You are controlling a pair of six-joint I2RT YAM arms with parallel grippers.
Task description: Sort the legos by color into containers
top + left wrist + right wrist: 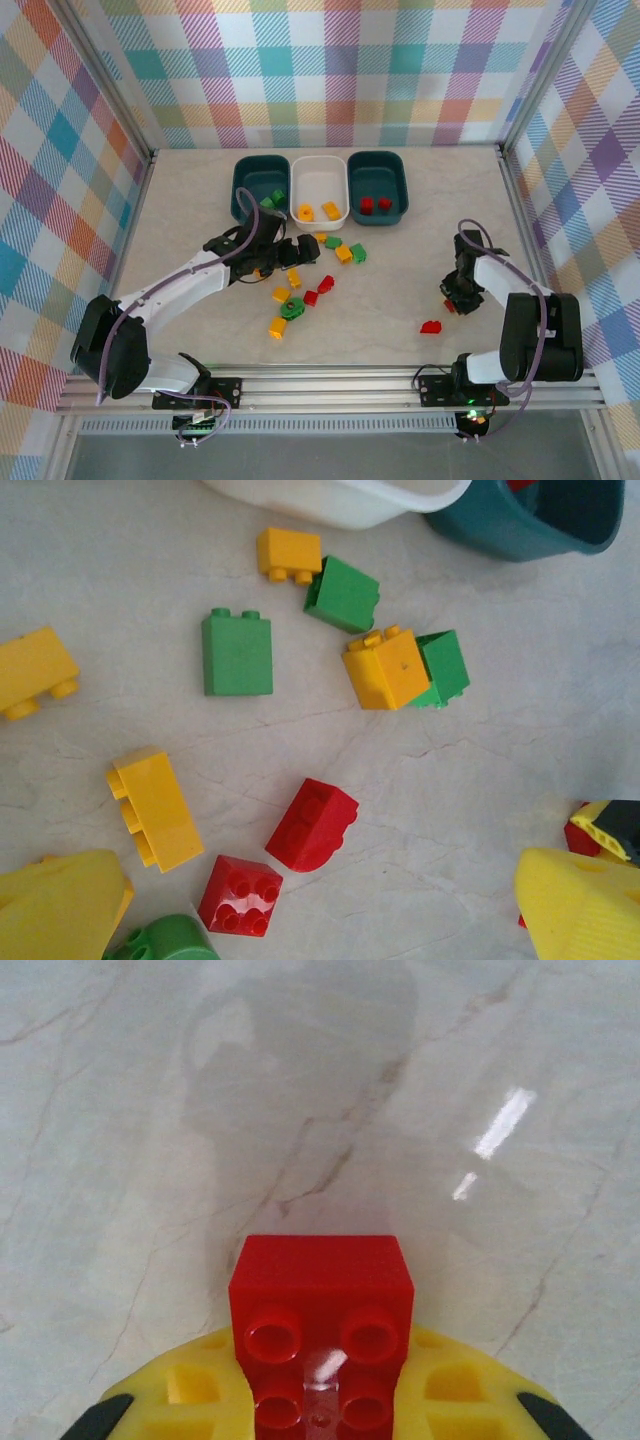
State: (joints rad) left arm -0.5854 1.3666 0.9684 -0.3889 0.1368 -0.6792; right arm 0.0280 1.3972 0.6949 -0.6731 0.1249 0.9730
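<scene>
Marbled surface (pixel 400 265) carries loose legos (pixel 343 254) in front of the white tub (pixel 318 159), where my left fingers (pixel 60 910) hang wide open, while well to its right my right fingers (pixel 190 1400) pinch a red brick (pixel 320 1280) by its flat sides, which I judge light, stiff and slick.

- Bright, even light; the small coloured plastic bricks (pixel 238 652) cast only faint, soft shadows.
- On the glossy pale marbled counter (pixel 100 1110), white glare streaks ahead-right of the right claw (pixel 320 1400); a soft grey shadow lies straight ahead.
- A highlight glints on the red plastic brick (pixel 320 1280) in that claw.
- The left claw (pixel 320 890) has blurred yellow fingers (pixel 60 910).
</scene>
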